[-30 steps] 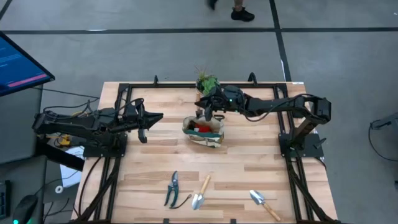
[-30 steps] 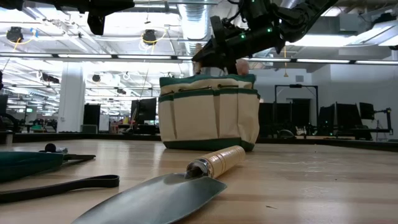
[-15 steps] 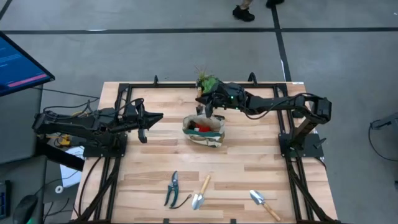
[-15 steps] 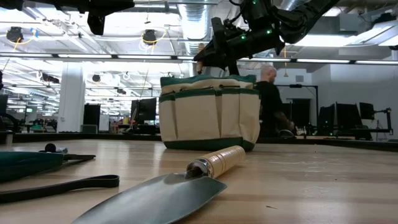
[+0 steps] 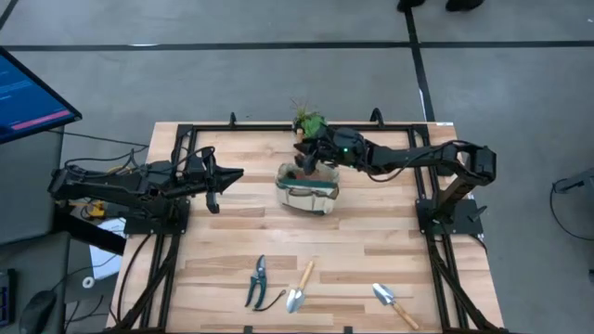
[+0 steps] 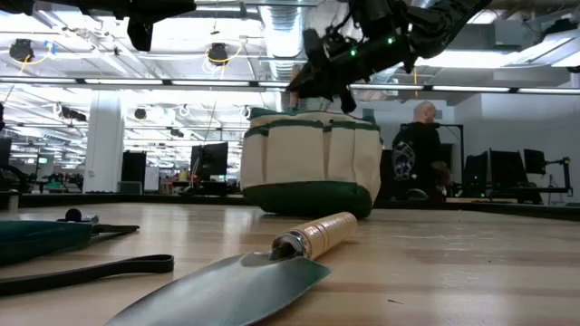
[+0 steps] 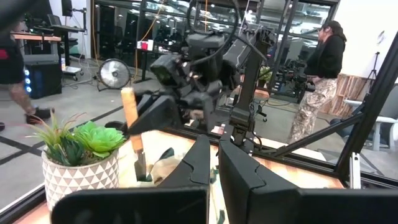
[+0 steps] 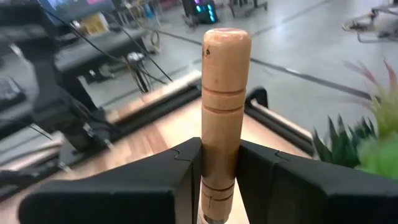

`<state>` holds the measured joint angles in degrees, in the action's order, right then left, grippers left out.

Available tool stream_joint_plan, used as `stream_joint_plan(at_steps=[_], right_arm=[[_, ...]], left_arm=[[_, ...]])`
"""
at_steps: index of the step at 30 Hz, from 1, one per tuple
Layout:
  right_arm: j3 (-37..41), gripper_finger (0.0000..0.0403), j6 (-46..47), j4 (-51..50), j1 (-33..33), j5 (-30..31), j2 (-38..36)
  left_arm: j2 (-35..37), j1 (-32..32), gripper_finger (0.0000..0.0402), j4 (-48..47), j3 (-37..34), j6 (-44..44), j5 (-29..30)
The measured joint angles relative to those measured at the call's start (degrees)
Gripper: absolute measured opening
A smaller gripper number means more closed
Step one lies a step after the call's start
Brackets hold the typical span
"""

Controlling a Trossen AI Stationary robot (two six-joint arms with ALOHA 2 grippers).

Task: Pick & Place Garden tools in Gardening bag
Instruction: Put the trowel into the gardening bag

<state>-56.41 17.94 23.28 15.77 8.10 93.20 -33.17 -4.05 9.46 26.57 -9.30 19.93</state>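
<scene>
The beige gardening bag (image 5: pixel 308 191) with green trim stands at the table's middle, also in the low view (image 6: pixel 313 163). My right gripper (image 5: pixel 307 163) is over the bag's far side, shut on a tool with a light wooden handle (image 8: pixel 226 93). My left gripper (image 5: pixel 223 176) waits shut and empty left of the bag. Dark-handled shears (image 5: pixel 257 279) and two wooden-handled trowels (image 5: pixel 299 288) (image 5: pixel 395 305) lie flat near the table's near edge. The red item is mostly out of view. My right gripper pinches the wooden handle's lower part (image 8: pixel 222 163) between its two fingers (image 8: pixel 168 180), which lie across it. The handle stands upright with its free end above the fingers. In the left wrist view the metal shaft (image 7: pixel 140 163) reaches down into the bag.
A white pot with a green plant (image 5: pixel 309 123) stands just beyond the bag, close to my right gripper. A black frame (image 5: pixel 186 139) rims the table. A person (image 6: pixel 415 149) stands in the room behind. Bare wood lies between the bag and the near tools.
The bag has tipped and shifted slightly toward the table's far edge; it looks rounder in the low view, and its open top still shows from above, with less of the red item in view. My right gripper has stayed shut on the tool above the bag.
</scene>
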Motion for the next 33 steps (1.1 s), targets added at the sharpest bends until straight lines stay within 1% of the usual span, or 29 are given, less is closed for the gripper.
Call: stream_joint_plan(at_steps=[3, 11, 13, 19, 23, 29, 33], right_arm=[[-0.90, 0.0062, -0.03, 0.27, -0.09, -0.13, -0.05], [-4.66, 0.0062, -2.53, -0.60, -3.19, -0.41, -0.89], [-5.41, 0.0062, -3.42, -0.93, -4.13, 0.67, -1.14], [-5.26, 0.0062, -4.86, -10.46, -4.55, 2.53, -1.65], [-5.24, 0.0062, -6.78, -11.23, -4.09, 2.51, -1.69], [-5.24, 0.0062, -4.76, -11.14, -3.16, -2.22, -1.73], [-5.22, 0.0062, -4.27, -11.77, -3.89, -2.71, -0.98]], left_arm=[[0.00, -0.02, 0.0002, 0.00, 0.00, -0.02, 0.01], [-0.02, 0.00, 0.0002, 0.01, 0.00, -0.15, -0.01], [-0.02, 0.00, 0.0002, 0.01, 0.00, -0.17, -0.01], [-0.02, 0.00, 0.0002, -0.01, 0.00, -0.13, -0.16], [-0.02, 0.00, 0.0002, -0.03, 0.00, -0.07, -0.15], [-0.02, -0.01, 0.0002, -0.13, 0.00, -0.02, -0.04], [-0.02, 0.00, 0.0002, -0.27, 0.00, 0.00, 0.05]])
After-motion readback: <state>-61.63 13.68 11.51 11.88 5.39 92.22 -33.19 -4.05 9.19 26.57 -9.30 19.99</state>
